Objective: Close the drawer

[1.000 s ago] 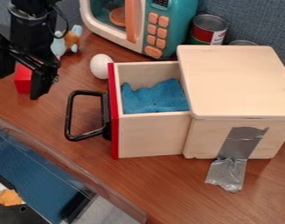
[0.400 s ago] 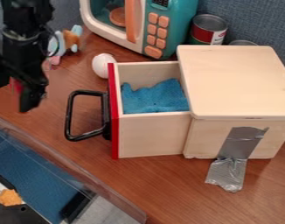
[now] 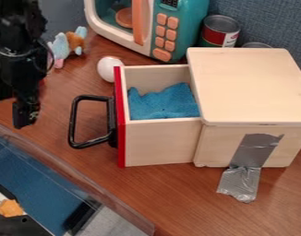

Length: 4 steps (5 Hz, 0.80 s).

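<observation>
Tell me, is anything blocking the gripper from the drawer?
Nothing I can see stands between the gripper and the handle on the drawer. The white round thing is near the drawer's far corner, off to the side.

From my remote station I count one wooden box (image 3: pixel 245 83), with one drawer (image 3: pixel 156 143), one black handle (image 3: pixel 73 120) and one blue cloth (image 3: pixel 164 103) inside the drawer. On the box's near side I see one strip of silver tape (image 3: pixel 255 152). Behind the box are one can (image 3: pixel 219 34), one round metal rim (image 3: pixel 256 44) and one toy microwave (image 3: pixel 199 27) with seven orange buttons (image 3: pixel 160 30). Past the box's drawer end are one white egg (image 3: pixel 108 70) and one soft toy (image 3: pixel 60 46).
</observation>
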Tool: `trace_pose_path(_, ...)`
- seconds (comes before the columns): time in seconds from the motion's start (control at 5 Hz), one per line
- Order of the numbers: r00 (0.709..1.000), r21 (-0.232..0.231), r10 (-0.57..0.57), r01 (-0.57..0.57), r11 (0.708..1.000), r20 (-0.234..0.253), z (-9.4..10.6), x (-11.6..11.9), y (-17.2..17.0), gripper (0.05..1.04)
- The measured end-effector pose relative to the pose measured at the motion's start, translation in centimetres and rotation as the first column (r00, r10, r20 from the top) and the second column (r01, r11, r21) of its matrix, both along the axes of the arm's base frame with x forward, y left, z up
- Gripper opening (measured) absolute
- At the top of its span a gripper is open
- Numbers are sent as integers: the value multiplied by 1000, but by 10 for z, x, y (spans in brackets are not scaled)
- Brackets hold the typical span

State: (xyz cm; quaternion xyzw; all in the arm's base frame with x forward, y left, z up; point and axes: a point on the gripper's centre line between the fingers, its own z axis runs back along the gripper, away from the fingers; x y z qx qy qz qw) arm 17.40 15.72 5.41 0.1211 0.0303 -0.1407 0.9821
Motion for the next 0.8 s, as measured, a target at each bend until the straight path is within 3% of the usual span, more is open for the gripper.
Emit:
trace_pose_path(0.2,985,-81,-170,167,983,-28,-7,3,-8,1001)
trace_pose_path(0.4,942,-149,-336,331,932,-8,-8,6,-15,1001)
trace_pose_path(0.6,881,-161,-471,472,866,51,-9,9,-21,1001)
trace_pose_path(0.8,830,-118,-551,558,822,86,-12,8,-27,1001)
